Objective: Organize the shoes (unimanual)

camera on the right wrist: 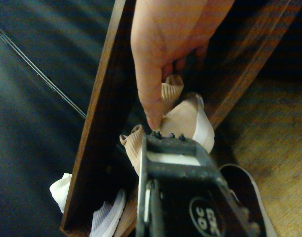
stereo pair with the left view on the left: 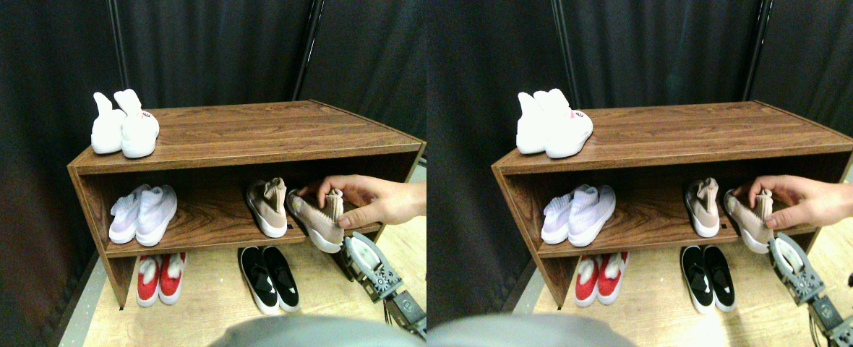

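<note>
The shoes: one dusty-pink shoe (stereo pair with the left view on the left: 316,218) lies skewed at the shelf (stereo pair with the left view on the left: 202,224) edge, gripped by a person's hand (stereo pair with the left view on the left: 369,200). We judge it light and soft; its knit collar suits grasping. It sits at 11 o'clock, just beside our right gripper (stereo pair with the left view on the left: 358,249); finger spacing we cannot tell.

Ribbed knit pink shoes (stereo pair with the left view on the left: 316,217) (white smooth soles), dark wood-grain shelf (stereo pair with the left view on the left: 253,130), matt black curtain (stereo pair with the left view on the left: 36,58)

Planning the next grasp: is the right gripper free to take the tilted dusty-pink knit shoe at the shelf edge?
Probably not yet: a person's hand grips that dusty-pink knit shoe, covering its collar, though the right gripper sits just below it.
</note>
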Robot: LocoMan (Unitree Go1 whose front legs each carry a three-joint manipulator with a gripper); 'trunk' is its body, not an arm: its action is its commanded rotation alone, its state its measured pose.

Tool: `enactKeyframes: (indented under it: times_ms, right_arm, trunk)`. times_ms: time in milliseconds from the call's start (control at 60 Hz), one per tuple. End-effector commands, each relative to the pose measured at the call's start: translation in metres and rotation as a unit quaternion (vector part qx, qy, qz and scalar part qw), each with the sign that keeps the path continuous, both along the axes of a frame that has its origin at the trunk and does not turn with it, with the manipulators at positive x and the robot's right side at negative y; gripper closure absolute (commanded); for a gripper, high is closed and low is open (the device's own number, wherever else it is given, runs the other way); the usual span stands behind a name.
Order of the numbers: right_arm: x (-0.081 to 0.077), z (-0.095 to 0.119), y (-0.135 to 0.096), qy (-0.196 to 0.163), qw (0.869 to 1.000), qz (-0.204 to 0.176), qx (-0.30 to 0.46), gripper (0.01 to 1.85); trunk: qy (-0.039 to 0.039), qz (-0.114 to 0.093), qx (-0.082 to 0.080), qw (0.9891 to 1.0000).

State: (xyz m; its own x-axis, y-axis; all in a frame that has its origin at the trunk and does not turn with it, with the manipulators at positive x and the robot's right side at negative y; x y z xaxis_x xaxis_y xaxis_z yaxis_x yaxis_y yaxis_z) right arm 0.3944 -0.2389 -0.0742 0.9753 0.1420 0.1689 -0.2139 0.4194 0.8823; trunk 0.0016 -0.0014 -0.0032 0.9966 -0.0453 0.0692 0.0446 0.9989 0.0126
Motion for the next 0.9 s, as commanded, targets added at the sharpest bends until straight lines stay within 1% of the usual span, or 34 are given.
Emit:
enactKeyframes:
  times_ms: [17,50,67,117,133,167,300,367,533,567,583,683,900]
  right_arm:
    - [-0.001,0.007,0.004,-0.021,1.0,0.002,0.004,1.8]
    - [-0.001,0.006,0.005,-0.019,1.0,-0.002,0.008,1.8]
    - [-0.001,0.006,0.005,-0.019,1.0,-0.002,0.009,1.8]
    - [-0.001,0.005,0.005,-0.018,1.0,-0.001,0.009,1.8]
    - [-0.001,0.004,0.004,-0.017,1.0,0.001,0.014,1.8]
    - [-0.001,0.004,0.004,-0.016,1.0,-0.004,0.014,1.8]
    - [-0.002,0.003,0.004,-0.018,1.0,-0.002,0.01,1.8]
    - [-0.005,0.003,0.003,-0.025,1.0,-0.005,-0.001,1.8]
    - [-0.012,0.008,0.0,-0.027,1.0,-0.013,0.0,1.8]
    - [-0.014,0.008,0.0,-0.028,1.0,-0.012,-0.002,1.8]
    - [-0.015,0.009,0.0,-0.028,1.0,-0.009,-0.005,1.8]
    - [-0.02,0.012,0.0,-0.031,0.999,-0.012,-0.007,1.8]
    - [-0.029,0.015,0.001,-0.037,0.999,-0.002,-0.006,1.8]
  trunk:
    - [-0.0005,0.0,0.0,1.0]
    - [-0.0005,0.0,0.0,1.0]
    - [0.0014,-0.001,0.0,1.0]
    - [0.0014,-0.001,0.0,1.0]
    - [0.0032,-0.002,0.0,1.0]
    - [0.0038,-0.003,0.001,1.0]
    - [0.0047,-0.004,0.002,1.0]
    - [0.0053,-0.006,0.002,1.0]
    - [0.0057,-0.007,0.002,1.0]
    - [0.0057,-0.007,0.002,1.0]
    - [0.0065,-0.012,0.003,0.9999]
    - [0.0064,-0.013,0.003,0.9999]
    - [0.0075,-0.015,0.002,0.9999]
